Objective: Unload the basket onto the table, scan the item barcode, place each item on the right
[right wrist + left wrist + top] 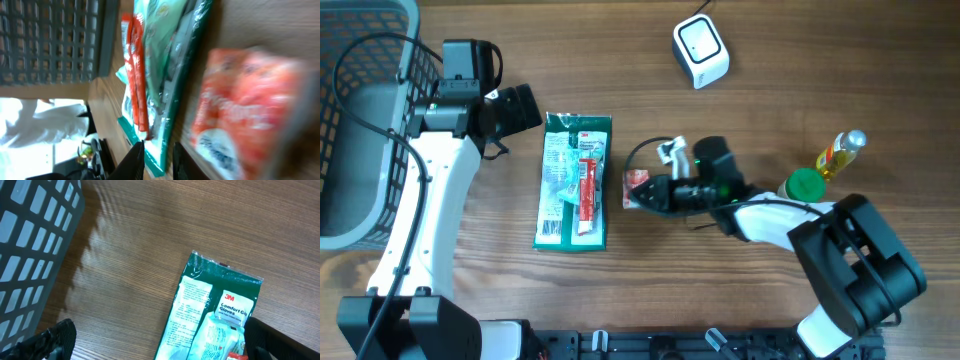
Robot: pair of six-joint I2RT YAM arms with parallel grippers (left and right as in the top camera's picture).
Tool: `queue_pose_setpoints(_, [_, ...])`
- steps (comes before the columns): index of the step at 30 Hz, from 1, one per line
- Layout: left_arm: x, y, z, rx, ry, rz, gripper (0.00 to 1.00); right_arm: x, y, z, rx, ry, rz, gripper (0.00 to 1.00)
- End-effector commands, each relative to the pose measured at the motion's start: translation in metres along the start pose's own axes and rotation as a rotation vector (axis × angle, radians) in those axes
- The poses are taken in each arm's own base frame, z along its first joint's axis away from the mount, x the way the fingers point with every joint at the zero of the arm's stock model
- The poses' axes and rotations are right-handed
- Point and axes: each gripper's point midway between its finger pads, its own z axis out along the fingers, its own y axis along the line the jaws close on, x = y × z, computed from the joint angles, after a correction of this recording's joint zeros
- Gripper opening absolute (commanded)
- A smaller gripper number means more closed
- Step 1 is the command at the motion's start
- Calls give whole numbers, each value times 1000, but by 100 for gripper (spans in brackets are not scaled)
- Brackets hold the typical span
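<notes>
A white barcode scanner stands at the back of the table. A green glove package lies flat in the middle, with a red tube on top of it. It also fills the lower right of the left wrist view. A small red packet lies just right of it, blurred and close in the right wrist view. My right gripper is low at this packet, turned on its side. Its jaws stand slightly apart with nothing between them. My left gripper hovers wide open by the package's top left corner.
A grey mesh basket fills the far left; its wall shows in the left wrist view. A yellow bottle and a green cap stand at the right, close to the right arm.
</notes>
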Motion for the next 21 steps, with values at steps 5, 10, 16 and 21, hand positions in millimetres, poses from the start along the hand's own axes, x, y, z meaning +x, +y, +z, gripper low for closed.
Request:
queue_pose_setpoints(5, [-3, 2, 0, -6, -7, -14, 100, -37, 38, 13, 304, -17, -237, 24])
queue_pose_setpoints(10, [-3, 2, 0, -6, -7, -14, 100, -46, 40, 5, 593, -78, -315, 29])
queue_pose_setpoints(16, [-3, 2, 0, -6, -7, -14, 100, -45, 31, -6, 851, -191, -397, 42])
queue_pose_setpoints(21, [-3, 2, 0, -6, -7, -14, 100, -31, 10, 11, 927, -167, -413, 44])
